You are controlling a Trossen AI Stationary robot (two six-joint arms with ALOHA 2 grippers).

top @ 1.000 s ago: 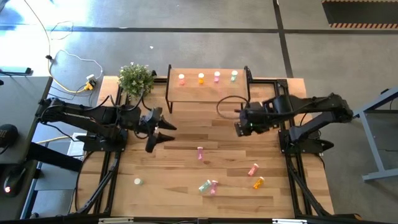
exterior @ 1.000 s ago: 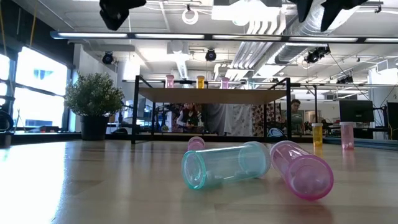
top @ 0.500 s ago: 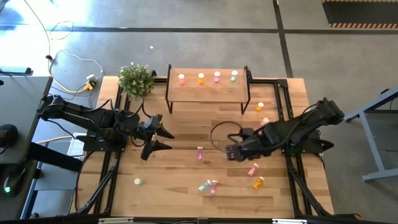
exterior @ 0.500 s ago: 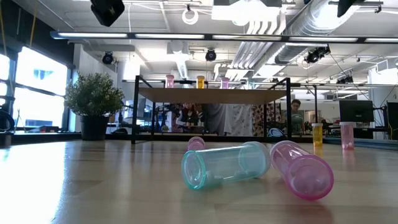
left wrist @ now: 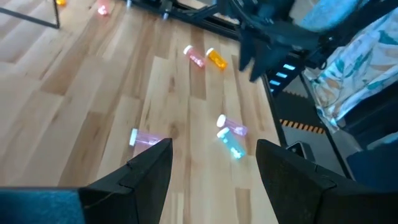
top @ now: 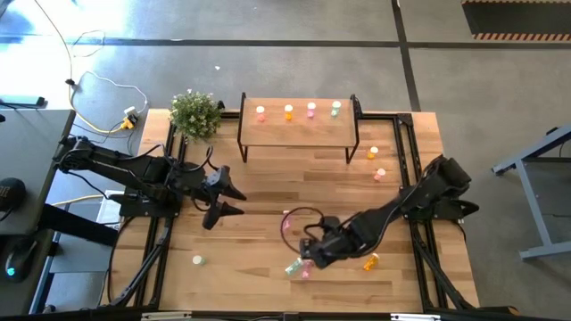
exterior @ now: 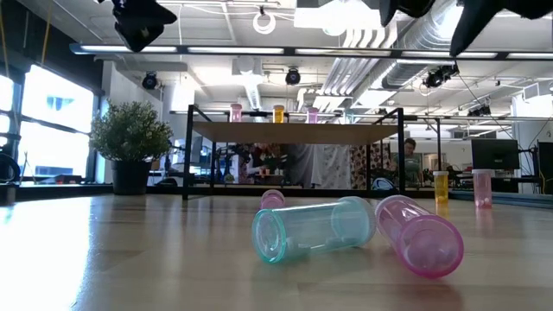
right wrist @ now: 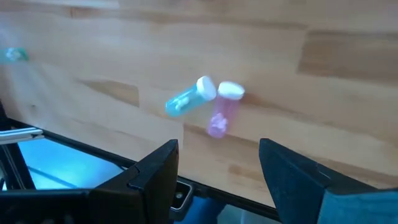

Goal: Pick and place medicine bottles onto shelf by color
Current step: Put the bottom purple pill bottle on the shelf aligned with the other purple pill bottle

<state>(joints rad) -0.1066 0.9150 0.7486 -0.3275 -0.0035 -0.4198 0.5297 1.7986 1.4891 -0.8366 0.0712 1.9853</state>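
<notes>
The shelf [top: 294, 129] stands at the table's far side with a pink [top: 260, 112], an orange [top: 288, 112], a pink [top: 311, 110] and a green bottle [top: 335, 109] upright on it. A green bottle [right wrist: 185, 100] and a pink bottle [right wrist: 222, 109] lie side by side near the table's front edge. My right gripper [top: 306, 254] hangs open just above and to the right of them, touching nothing. My left gripper [top: 234, 200] is open and empty over the table's left middle.
A pink bottle [top: 286, 220] lies mid-table. An orange bottle [top: 370, 262] lies near the front right. Two bottles [top: 373, 153] [top: 380, 174] stand at the right, and a small green one [top: 197, 260] stands front left. A potted plant [top: 194, 113] stands left of the shelf.
My right gripper has swung from beside the shelf's right leg toward the table's near edge and left, coming down over the green and pink bottles. My left gripper has drawn back a little toward the table's left. No bottle has moved.
</notes>
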